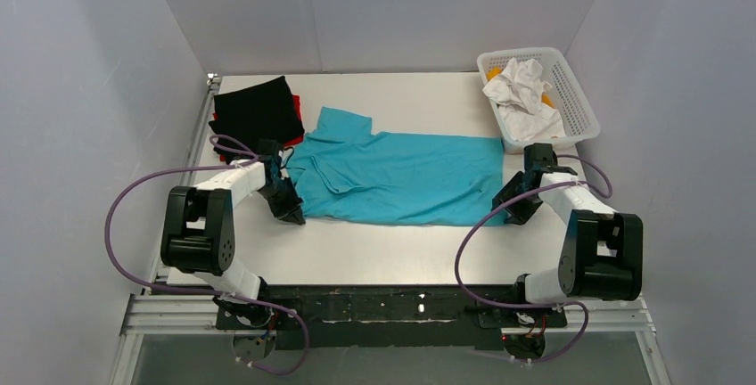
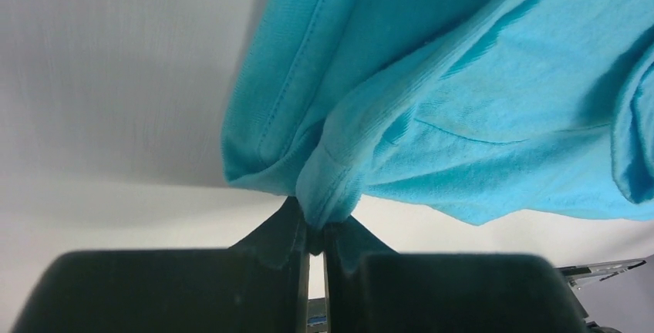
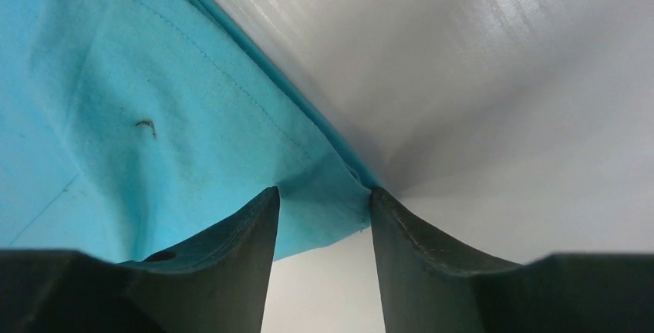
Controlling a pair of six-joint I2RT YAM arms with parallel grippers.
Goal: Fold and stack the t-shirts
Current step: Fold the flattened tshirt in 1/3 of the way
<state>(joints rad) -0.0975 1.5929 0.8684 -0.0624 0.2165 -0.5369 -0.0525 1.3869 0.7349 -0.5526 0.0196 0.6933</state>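
Note:
A turquoise-blue t-shirt [image 1: 401,176] lies spread across the middle of the table, folded lengthwise, collar to the left. My left gripper [image 1: 292,211] is at its near left corner, shut on a bunched fold of the turquoise cloth [image 2: 463,102], which rises out of the pinched jaws [image 2: 316,229]. My right gripper [image 1: 510,209] is at the shirt's near right corner. Its jaws stand open [image 3: 324,191], with the hemmed corner of the shirt [image 3: 154,117] lying between the fingers. A folded black t-shirt [image 1: 258,109] rests on a red one [image 1: 291,142] at the back left.
A white mesh basket [image 1: 579,104] with crumpled white cloth [image 1: 521,91] and something orange stands at the back right, just behind my right arm. Grey walls enclose the table on three sides. Purple cables loop beside both arms.

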